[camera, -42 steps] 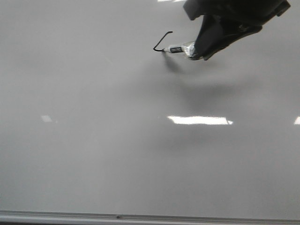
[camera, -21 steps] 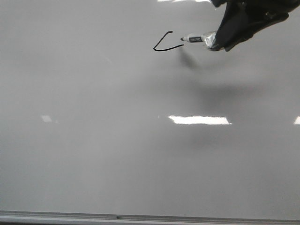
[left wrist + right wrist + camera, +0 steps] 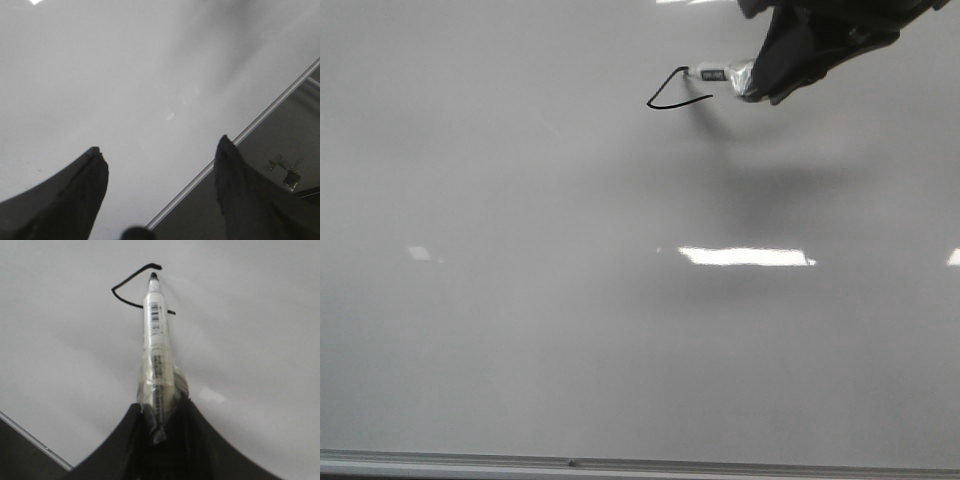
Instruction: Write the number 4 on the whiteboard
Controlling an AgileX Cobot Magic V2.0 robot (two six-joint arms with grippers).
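The whiteboard is a glossy grey-white board that fills the front view. A partial number 4 is drawn on it in thin black line: a slanted stroke and a crossbar, with no stem. It also shows in the right wrist view. My right gripper is shut on a white marker wrapped in tape. The marker tip sits at the upper end of the slanted stroke. My left gripper is open and empty over the board's edge.
The board's thin metal edge strip runs along the near side and shows in the left wrist view, with dark floor beyond it. Bright light reflections lie on the board.
The marker drew the crossbar to the right, then moved back left and up to the top of the slanted stroke. The left gripper view has no earlier frame.
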